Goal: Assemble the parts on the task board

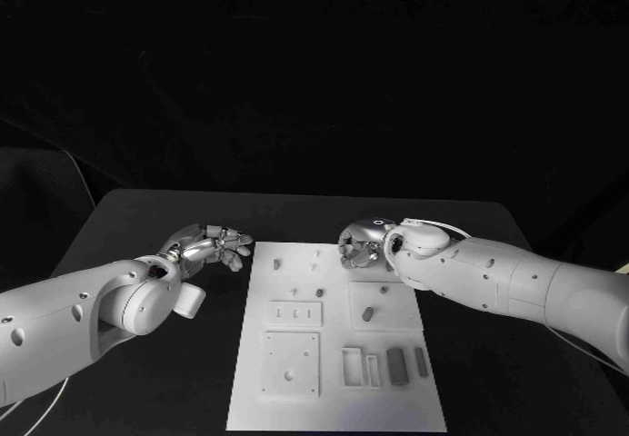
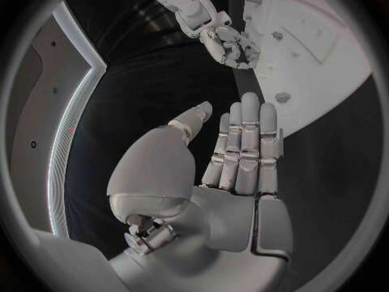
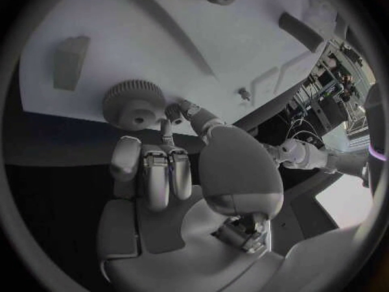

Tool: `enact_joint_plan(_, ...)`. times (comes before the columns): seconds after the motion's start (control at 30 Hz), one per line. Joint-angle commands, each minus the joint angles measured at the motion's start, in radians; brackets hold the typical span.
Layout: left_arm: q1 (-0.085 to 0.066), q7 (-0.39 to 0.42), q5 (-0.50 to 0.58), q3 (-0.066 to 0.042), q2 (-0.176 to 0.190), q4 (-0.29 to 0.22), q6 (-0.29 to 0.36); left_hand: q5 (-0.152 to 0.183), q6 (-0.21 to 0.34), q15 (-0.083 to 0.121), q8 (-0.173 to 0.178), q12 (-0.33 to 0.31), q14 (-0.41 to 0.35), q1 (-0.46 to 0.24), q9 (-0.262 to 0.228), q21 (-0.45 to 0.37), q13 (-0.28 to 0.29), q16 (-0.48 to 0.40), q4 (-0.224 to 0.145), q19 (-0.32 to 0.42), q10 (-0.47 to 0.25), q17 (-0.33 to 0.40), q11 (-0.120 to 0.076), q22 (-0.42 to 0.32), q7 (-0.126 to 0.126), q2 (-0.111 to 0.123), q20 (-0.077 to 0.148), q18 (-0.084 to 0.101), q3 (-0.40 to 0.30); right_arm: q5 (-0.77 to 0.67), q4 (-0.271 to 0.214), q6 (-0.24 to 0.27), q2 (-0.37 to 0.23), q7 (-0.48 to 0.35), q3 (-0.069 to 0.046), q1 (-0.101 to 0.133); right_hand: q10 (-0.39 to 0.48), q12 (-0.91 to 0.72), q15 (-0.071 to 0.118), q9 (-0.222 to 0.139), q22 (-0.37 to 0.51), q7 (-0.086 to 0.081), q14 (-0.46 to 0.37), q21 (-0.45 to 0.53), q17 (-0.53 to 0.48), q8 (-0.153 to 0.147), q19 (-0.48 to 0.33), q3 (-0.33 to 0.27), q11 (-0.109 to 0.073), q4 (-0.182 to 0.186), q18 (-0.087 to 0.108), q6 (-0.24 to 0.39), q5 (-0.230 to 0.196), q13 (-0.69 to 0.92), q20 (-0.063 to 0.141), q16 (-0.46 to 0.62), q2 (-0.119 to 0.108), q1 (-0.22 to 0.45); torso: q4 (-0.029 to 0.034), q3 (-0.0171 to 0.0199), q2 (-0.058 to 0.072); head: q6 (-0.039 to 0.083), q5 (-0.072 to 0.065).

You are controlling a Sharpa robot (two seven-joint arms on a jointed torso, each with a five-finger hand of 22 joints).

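The robot's right hand (image 3: 174,175) was at the far right corner of the task board (image 1: 334,400), its fingertips (image 3: 172,113) touching a small toothed gear (image 3: 133,102) that lay flat near the board's edge. The wrist view showed the thumb and one finger meeting at the gear's rim; whether they had actually clamped on it or merely rested against it could not be told. The left hand (image 1: 210,245) hovered off the board's far left corner above the black surface (image 1: 157,209), fingers apart and straight, holding nothing.

Outward from the right hand, the white board carried the rest of the parts: small pegs (image 1: 320,292) near its middle, a slanted piece in a square recess (image 1: 368,313), and a row of grey blocks (image 1: 396,365) beside a rectangular frame (image 1: 354,363) toward the near edge. A plate with a hole (image 1: 290,363) sat at the near left.

To handle this step well, the right hand would likely need a firm pinch across the gear's toothed rim, lifting it level so its centre hole can drop squarely onto a peg; a one-sided touch could push the gear off the board's edge. The left hand seemed well placed to steady the board if it slid.

No brand, label or readable writing appeared on the board, the parts or the arms.
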State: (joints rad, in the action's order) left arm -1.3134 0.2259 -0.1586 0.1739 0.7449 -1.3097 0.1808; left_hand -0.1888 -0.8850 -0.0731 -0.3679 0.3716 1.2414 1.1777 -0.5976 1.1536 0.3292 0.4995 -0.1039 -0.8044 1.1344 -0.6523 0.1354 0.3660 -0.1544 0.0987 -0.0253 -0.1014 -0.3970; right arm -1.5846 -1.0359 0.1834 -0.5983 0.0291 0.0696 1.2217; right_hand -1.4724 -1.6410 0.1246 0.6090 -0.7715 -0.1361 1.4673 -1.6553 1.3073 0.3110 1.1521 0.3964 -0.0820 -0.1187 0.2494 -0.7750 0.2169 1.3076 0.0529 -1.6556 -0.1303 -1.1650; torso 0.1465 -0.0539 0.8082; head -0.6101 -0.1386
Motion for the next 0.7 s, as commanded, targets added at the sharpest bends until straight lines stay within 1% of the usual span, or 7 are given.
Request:
enact_joint_plan(0.03, -0.001, 0.007, 0.004, -0.001, -0.001, -0.001, -0.012, 0.001, 0.008, -0.002, 0.004, -0.006, 0.0, -0.001, 0.002, -0.004, -0.001, -0.005, -0.002, -0.006, -0.007, -0.001, 0.001, -0.001, -0.002, 0.004, -0.002, -0.012, 0.005, -0.02, 0.006, -0.061, -0.008, 0.044, 0.012, -0.018, -0.126, -0.002, -0.007, -0.09, -0.001, -0.029, 0.356, -0.148, 0.488, -0.007, 0.006, 0.006, -0.003, -0.002, 0.012, 0.033, 0.003, 0.057, 0.003, -0.195, -0.004, -0.007, 0.0002, -0.0002, 0.001, 0.002, -0.001)
enact_joint_plan(0.27, -0.001, 0.007, 0.004, -0.001, 0.0, 0.0, -0.011, 0.001, 0.008, -0.002, 0.004, -0.006, 0.0, 0.0, 0.002, -0.004, -0.001, -0.005, -0.003, -0.006, -0.008, -0.001, 0.001, -0.001, -0.002, 0.004, -0.002, -0.012, 0.005, -0.02, -0.012, -0.045, -0.02, 0.045, 0.011, -0.018, -0.125, -0.001, -0.007, -0.09, -0.001, -0.029, 0.356, -0.147, 0.488, -0.007, 0.006, 0.006, -0.003, -0.002, 0.012, 0.034, 0.003, 0.057, 0.003, -0.195, -0.004, -0.007, -0.0004, 0.001, 0.002, 0.004, -0.001)
enact_joint_plan(0.53, -0.001, 0.007, 0.004, -0.001, 0.0, 0.001, -0.011, 0.001, 0.008, -0.002, 0.005, -0.007, 0.0, 0.001, 0.002, -0.005, -0.001, -0.005, -0.003, -0.006, -0.008, -0.001, 0.001, -0.001, -0.001, 0.004, -0.002, -0.012, 0.005, -0.019, -0.021, -0.065, -0.021, 0.043, 0.01, -0.018, -0.126, -0.002, -0.007, -0.091, -0.002, -0.029, 0.357, -0.147, 0.489, -0.007, 0.005, 0.006, -0.003, -0.002, 0.012, 0.034, 0.004, 0.058, 0.003, -0.195, -0.004, -0.007, 0.0006, 0.0004, 0.004, 0.006, -0.002)
enact_joint_plan(0.6, -0.001, 0.007, 0.004, -0.001, 0.0, 0.001, -0.011, 0.001, 0.008, -0.002, 0.005, -0.007, 0.0, 0.001, 0.002, -0.005, -0.001, -0.005, -0.003, -0.006, -0.008, -0.001, 0.001, -0.001, -0.001, 0.004, -0.002, -0.012, 0.005, -0.019, -0.022, -0.068, -0.022, 0.044, 0.01, -0.018, -0.126, -0.002, -0.007, -0.09, -0.002, -0.029, 0.357, -0.147, 0.489, -0.006, 0.005, 0.006, -0.003, -0.002, 0.012, 0.033, 0.004, 0.058, 0.003, -0.195, -0.004, -0.008, 0.0002, 0.0008, 0.004, 0.005, -0.001)
enact_joint_plan(0.7, -0.001, 0.006, 0.004, -0.001, 0.0, 0.001, -0.011, 0.001, 0.008, -0.002, 0.005, -0.007, 0.0, 0.001, 0.002, -0.005, -0.001, -0.005, -0.004, -0.006, -0.008, -0.002, 0.001, -0.001, -0.001, 0.004, -0.002, -0.012, 0.005, -0.019, -0.02, -0.067, -0.022, 0.045, 0.01, -0.018, -0.126, -0.002, -0.007, -0.087, -0.007, -0.026, 0.357, -0.147, 0.49, 0.009, 0.005, 0.01, -0.003, -0.001, 0.012, 0.006, 0.006, 0.059, 0.003, -0.196, 0.001, -0.009, 0.0004, 0.0009, 0.004, 0.005, -0.004)
